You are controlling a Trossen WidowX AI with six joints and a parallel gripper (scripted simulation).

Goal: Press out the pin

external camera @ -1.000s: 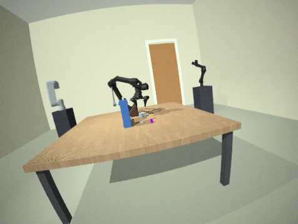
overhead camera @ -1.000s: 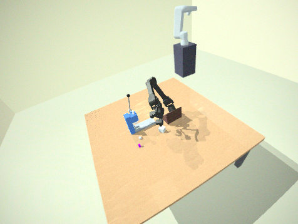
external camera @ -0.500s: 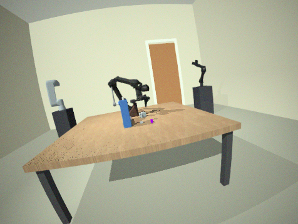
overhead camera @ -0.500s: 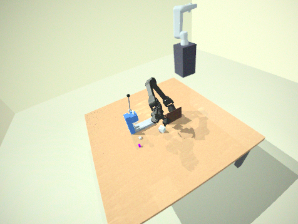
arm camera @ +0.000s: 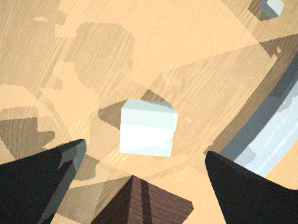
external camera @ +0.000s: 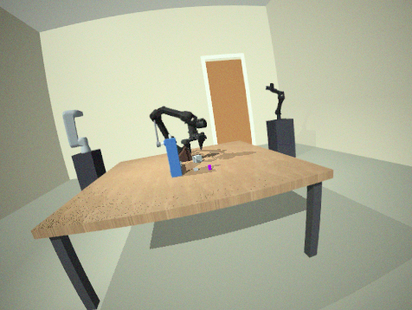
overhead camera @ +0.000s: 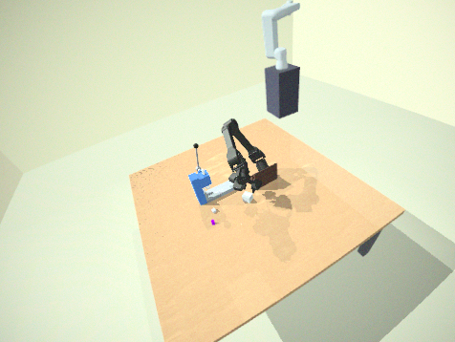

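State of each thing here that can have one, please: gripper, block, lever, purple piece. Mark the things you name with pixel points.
gripper (overhead camera: 247, 187) (external camera: 201, 148) (arm camera: 147, 152): open, nothing between the fingers
white block (overhead camera: 247, 197) (external camera: 197, 158) (arm camera: 148, 128): on the table, off the press
lever (overhead camera: 197, 158) (external camera: 157, 132): up
purple piece (overhead camera: 213, 222) (external camera: 209, 167): on the table, away from the press

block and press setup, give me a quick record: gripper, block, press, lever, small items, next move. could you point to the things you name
gripper: open (overhead camera: 248, 187) (external camera: 201, 148) (arm camera: 146, 147), above the block, nothing held
block: white (overhead camera: 247, 197) (external camera: 197, 158) (arm camera: 148, 129), on the table, off the press
press: blue (overhead camera: 200, 186) (external camera: 173, 158), pale bed
lever: up, black knob (overhead camera: 196, 145)
small items: purple piece (overhead camera: 213, 222) (external camera: 209, 167); small pale cube (overhead camera: 214, 210) (external camera: 196, 170) (arm camera: 272, 8)
pin: cannot tell
next move: probably lower and grip the block
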